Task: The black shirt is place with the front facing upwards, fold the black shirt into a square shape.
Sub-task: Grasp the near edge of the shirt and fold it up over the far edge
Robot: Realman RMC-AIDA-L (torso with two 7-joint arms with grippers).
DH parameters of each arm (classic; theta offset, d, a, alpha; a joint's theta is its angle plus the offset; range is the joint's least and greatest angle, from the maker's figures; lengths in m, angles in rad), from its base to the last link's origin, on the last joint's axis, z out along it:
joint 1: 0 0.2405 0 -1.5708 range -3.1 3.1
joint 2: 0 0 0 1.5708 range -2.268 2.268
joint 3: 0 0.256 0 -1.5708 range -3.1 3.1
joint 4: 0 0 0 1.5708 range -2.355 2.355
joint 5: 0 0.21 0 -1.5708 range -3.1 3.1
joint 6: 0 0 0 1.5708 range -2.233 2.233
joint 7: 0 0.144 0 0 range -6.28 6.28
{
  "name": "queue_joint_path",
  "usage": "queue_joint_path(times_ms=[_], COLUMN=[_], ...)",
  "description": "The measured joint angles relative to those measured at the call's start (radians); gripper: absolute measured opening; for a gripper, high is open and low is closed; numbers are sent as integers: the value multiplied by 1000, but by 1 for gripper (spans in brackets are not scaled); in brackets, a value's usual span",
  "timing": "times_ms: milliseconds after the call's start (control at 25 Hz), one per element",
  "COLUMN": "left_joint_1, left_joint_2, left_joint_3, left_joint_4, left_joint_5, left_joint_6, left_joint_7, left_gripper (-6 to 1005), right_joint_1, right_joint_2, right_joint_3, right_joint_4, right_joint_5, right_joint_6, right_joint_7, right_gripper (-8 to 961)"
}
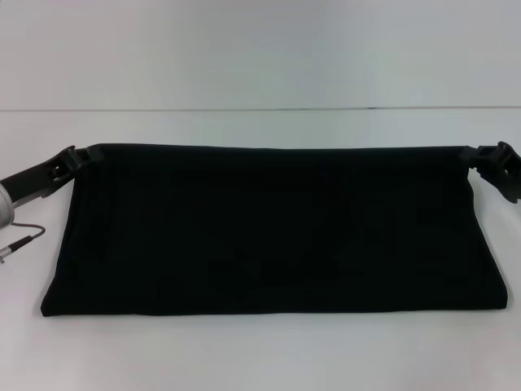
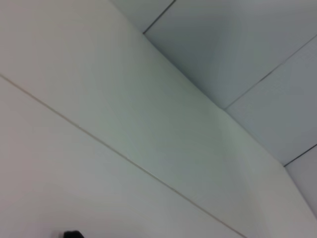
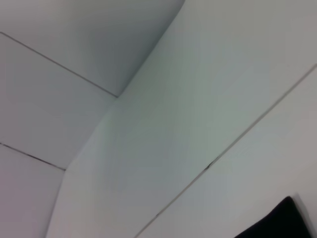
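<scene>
White flat table surface (image 1: 260, 358) fills the head view. The large black cloth shirt (image 1: 273, 232), folded into a wide band, spans the middle of the frame from left to right; no print shows. Its upper edge is taut between two corners. Left gripper (image 1: 75, 157), black metal, is clamped on the upper-left corner. Right gripper (image 1: 480, 155), black metal, is clamped on the upper-right corner. A black cloth patch, presumably the same shirt, shows at the lower right of the right wrist view.
</scene>
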Motion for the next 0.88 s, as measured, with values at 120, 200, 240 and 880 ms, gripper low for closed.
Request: queue_joint_path(times_ms=[120,200,240,880], left_joint_1=[-14,-24,-29,-88], left_joint_2=[-3,-4,-5,-55], left_joint_3=[5,5,5,60], left_joint_4=[-1,-5,-7,-10], left_joint_5=[0,-1,-1,-11], left_joint_6=[-42,-67,-82,-297], left_joint_7=[16,30,40,123], left_gripper=[60,60,60,61], right_joint_1=[18,28,34,97], right_joint_2=[8,14,16,44], right_joint_3=[0,0,0,-4], right_joint_4=[0,1,1,48], right_joint_5=[7,22,30,84], right_joint_6=[37,52,57,229], right_joint_7=[-15,-34,-42,-149], right_gripper=[58,58,58,104])
